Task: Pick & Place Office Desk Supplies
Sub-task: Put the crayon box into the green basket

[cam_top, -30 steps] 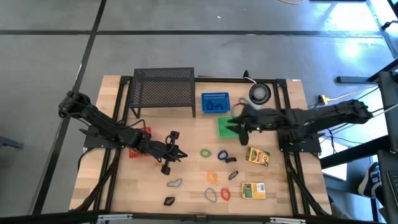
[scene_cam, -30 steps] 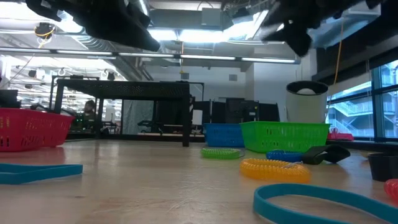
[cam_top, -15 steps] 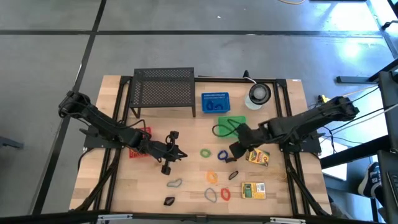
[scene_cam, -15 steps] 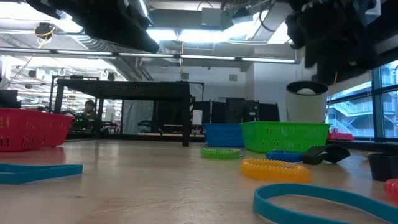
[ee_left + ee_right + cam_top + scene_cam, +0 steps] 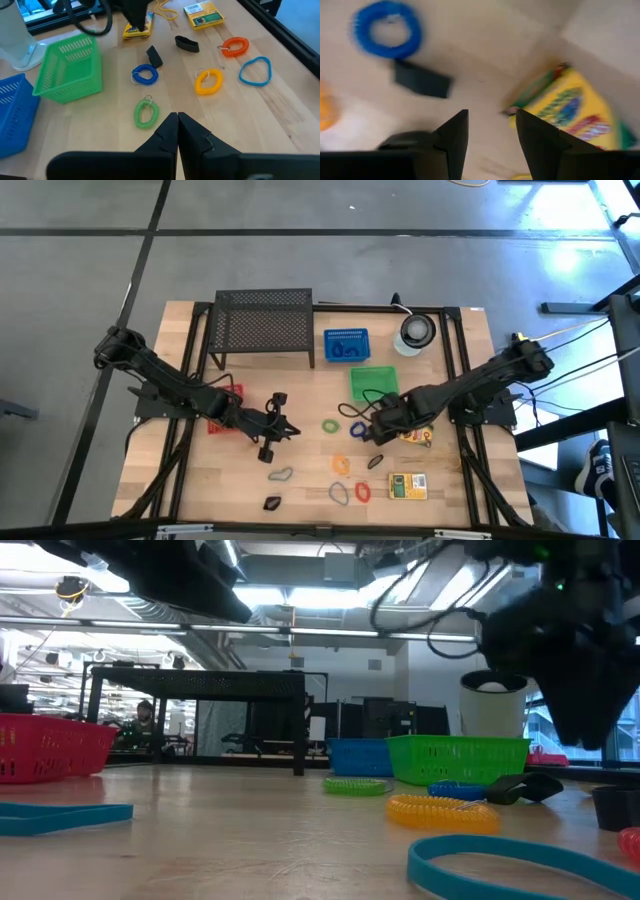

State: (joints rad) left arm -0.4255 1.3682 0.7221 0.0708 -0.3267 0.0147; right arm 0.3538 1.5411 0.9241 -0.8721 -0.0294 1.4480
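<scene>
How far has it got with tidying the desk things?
Barely started. The blue basket already holds something. The right claw, open and empty, hovers by the blue coil and black clip. The left claw waits shut. Coils, clips and yellow boxes remain loose on the table.

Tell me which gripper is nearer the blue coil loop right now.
Right. The right gripper hangs open just beside the blue coil loop; the left gripper, shut, waits farther off, beyond the green coil loop.

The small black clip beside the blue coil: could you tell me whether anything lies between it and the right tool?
Nothing visible does. The right tool is open, with only bare table between it and the black clip near the blue coil.
</scene>
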